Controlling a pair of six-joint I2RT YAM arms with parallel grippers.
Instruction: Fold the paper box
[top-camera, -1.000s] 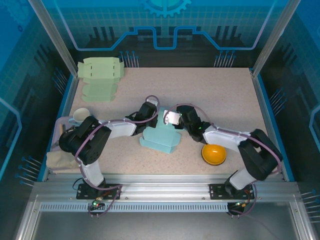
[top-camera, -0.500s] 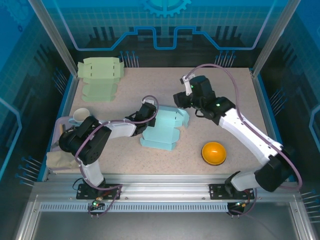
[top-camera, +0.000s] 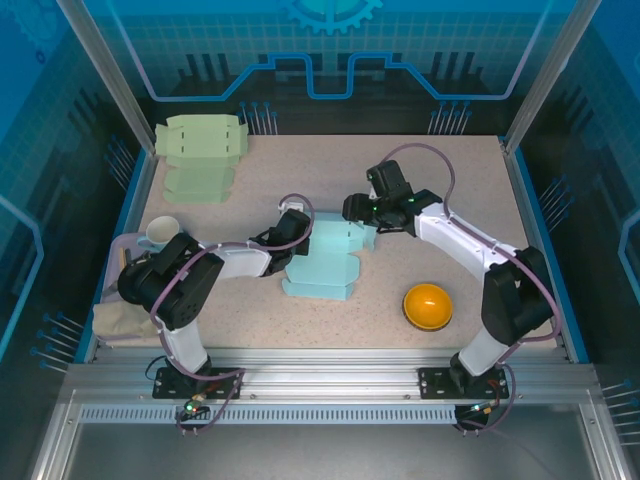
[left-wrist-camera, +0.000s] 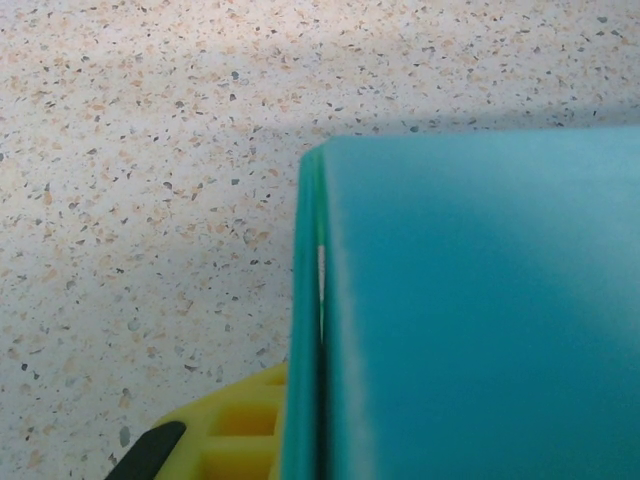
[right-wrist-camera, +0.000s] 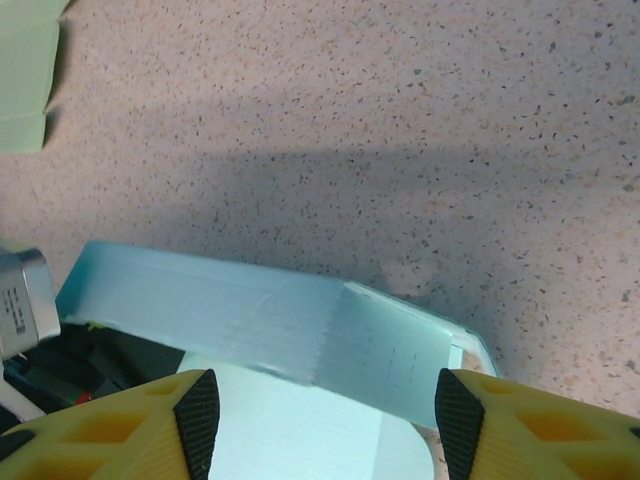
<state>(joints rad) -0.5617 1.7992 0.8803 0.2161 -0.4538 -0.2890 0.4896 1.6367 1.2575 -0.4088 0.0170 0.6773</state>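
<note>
The teal paper box (top-camera: 325, 262) lies partly folded at mid-table, its walls raised. My left gripper (top-camera: 291, 238) is shut on the box's left wall. In the left wrist view that wall (left-wrist-camera: 470, 300) stands edge-on against one yellow finger (left-wrist-camera: 235, 430), and the gripper (left-wrist-camera: 310, 445) pinches it. My right gripper (top-camera: 360, 210) hovers open over the box's far right corner. Seen from the right wrist, its fingertips (right-wrist-camera: 197, 418) stand wide apart, with the gripper (right-wrist-camera: 328, 420) above the box's raised rear wall (right-wrist-camera: 250, 320).
Flat pale green box blanks (top-camera: 200, 140) lie at the back left. An orange bowl (top-camera: 428, 306) sits near the front right. A white cup (top-camera: 162, 232) and a beige cloth (top-camera: 120, 320) rest along the left edge.
The right gripper left the box, swung up and back, then came down toward the box's far right corner with jaws wider. The left gripper kept its hold.
</note>
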